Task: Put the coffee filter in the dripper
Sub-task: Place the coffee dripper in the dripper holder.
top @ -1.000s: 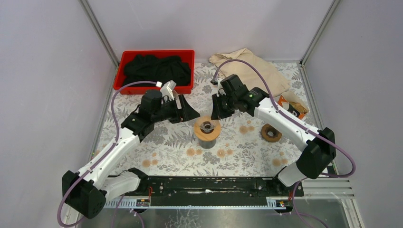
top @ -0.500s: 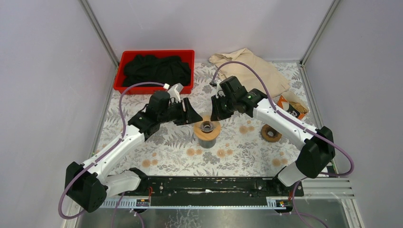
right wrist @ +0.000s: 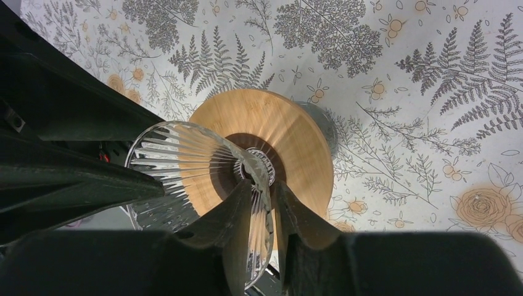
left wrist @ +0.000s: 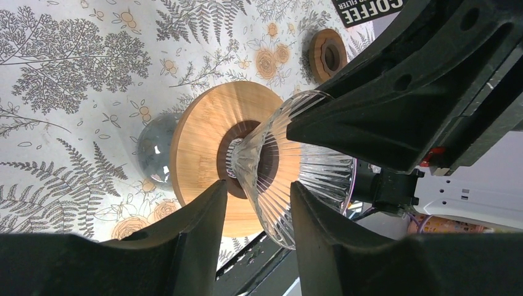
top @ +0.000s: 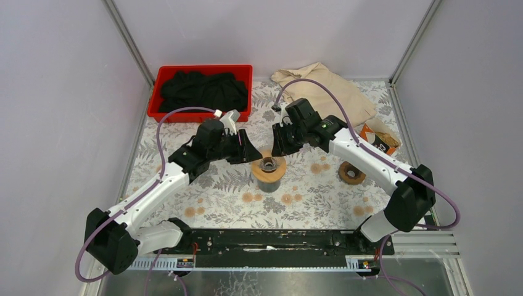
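The right gripper (right wrist: 263, 191) is slightly open around the dripper's rim. The left gripper (left wrist: 256, 194) straddles the opposite wall, fingers spread with the glass between them. The dripper sits upright on its wooden collar (left wrist: 197, 135). No filter shows in it or in either claw (the only sign is the filter box (top: 377, 140), well to the right), though a loose one may be hidden. One light hold should steady the glass; squeezing from both sides risks tipping it. The other arm should go for a filter.
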Controlling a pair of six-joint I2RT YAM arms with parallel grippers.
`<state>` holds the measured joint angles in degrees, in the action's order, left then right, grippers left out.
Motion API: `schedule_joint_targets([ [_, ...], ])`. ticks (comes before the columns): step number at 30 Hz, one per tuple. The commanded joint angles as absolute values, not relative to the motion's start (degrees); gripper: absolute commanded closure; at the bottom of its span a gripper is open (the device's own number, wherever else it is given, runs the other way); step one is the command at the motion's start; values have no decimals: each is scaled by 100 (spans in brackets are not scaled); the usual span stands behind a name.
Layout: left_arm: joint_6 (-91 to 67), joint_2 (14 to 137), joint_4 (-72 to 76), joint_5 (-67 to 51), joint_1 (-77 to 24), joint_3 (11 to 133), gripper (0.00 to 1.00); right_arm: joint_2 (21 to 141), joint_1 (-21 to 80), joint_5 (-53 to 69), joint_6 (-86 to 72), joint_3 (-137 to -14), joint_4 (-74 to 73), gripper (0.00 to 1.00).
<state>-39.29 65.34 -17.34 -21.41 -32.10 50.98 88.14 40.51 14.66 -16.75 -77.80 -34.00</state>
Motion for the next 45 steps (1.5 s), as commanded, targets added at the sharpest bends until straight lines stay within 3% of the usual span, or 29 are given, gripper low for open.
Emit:
schedule_joint_targets([
  [1,-3794,6562,-1758,-2018,-3267,5273,51,8431,4104,1554,-1630,-7856,-3257,71],
  [9,-3784,6613,-1779,-2005,-3317,5304,55,8326,4104,1261,-1625,-7812,-3450,71],
  [22,-3727,6758,-1845,-1997,-3385,5361,75,8570,4100,1069,-1585,-7630,-3473,94],
  [27,-3701,6798,-1902,-1948,-3417,5361,80,8610,4104,1026,-1539,-7536,-3461,98],
  [45,-3639,7012,-2065,-1619,-3601,5203,83,9065,4104,881,-1482,-7044,-3481,100],
])
